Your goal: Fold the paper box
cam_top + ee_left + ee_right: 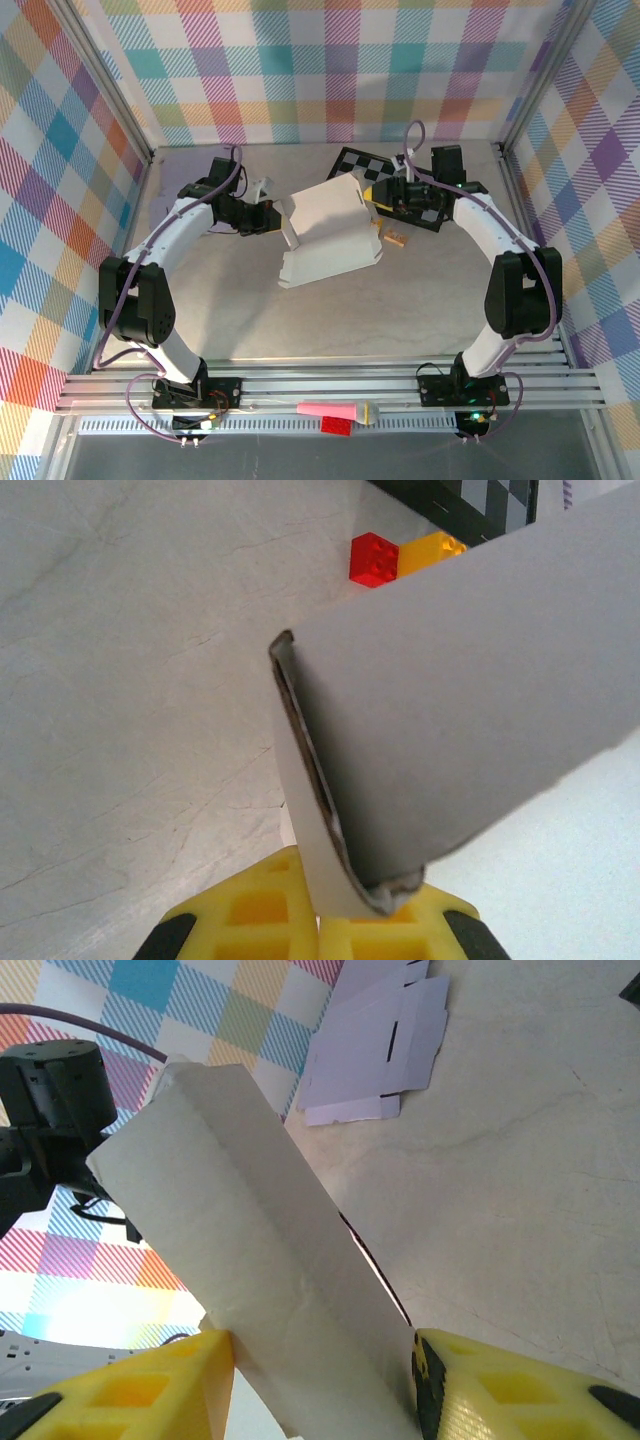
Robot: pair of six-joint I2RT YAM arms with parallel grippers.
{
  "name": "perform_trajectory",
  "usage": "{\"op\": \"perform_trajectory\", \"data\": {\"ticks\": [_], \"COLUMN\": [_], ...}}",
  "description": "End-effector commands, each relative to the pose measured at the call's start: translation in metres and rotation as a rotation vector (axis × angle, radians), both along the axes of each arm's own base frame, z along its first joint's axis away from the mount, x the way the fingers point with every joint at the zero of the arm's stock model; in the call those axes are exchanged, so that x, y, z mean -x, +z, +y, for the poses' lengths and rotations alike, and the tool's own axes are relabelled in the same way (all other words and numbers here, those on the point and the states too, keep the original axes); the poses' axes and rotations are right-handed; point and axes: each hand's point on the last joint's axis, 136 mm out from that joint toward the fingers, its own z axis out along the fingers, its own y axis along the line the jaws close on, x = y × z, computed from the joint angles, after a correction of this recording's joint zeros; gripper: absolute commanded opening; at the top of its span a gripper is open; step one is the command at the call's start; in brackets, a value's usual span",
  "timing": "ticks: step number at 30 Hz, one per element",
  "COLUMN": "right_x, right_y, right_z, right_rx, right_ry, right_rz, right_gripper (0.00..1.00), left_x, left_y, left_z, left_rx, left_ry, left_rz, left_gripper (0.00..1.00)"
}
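Left gripper (318,908) pinches one flap of the paper box (330,235) while your right gripper (322,1360) straddles a folded wall, mid-fold; next, you likely need to crease it inward.

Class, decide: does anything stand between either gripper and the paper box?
Nothing visible does. The left gripper is shut on an edge of the paper box, and the right gripper has a folded panel between its open fingers.

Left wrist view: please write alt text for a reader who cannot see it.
The yellow left claw, at the bottom edge, is shut on the edge of a white paper box that spreads to the upper right. Behind it, a red brick and an orange brick lie on the grey table.
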Motion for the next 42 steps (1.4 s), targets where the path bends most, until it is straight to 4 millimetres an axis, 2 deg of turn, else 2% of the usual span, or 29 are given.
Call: {"op": "perform_trajectory", "data": {"ticks": [1, 13, 20, 24, 29, 35, 42], "right_x": [0.005, 0.013, 0.009, 0.005, -0.001, -0.006, -0.015], "right_y": [0.011, 0.006, -0.003, -0.015, -0.028, -0.035, -0.054], "right_z": [0.008, 0.014, 0.013, 0.017, 0.016, 0.021, 0.021], "right_rx": [-0.015, 0.116, 0.267, 0.393, 0.491, 0.59, 0.783], "right_ry": [0.056, 0.037, -0.023, -0.051, -0.078, -0.102, -0.189], "right_rz": [-0.043, -0.101, -0.168, -0.209, -0.234, -0.27, -0.264], "right_gripper": [0.49, 0.42, 0.41, 0.45, 0.45, 0.37, 0.1], "left_x": [0.004, 0.005, 0.007, 0.009, 0.013, 0.016, 0.019], "left_y": [0.015, 0.016, 0.019, 0.018, 0.018, 0.018, 0.017], "left_z": [-0.002, -0.001, -0.002, -0.002, -0.002, -0.003, -0.004], "left_rx": [0.044, 0.043, 0.047, 0.045, 0.043, 0.041, 0.037], "left_ry": [-0.032, -0.029, -0.033, -0.037, -0.044, -0.052, -0.06], "left_rz": [-0.021, -0.024, -0.026, -0.024, -0.023, -0.025, -0.023], "left_gripper": [0.0, 0.0, 0.0, 0.0, 0.0, 0.0, 0.0]}}
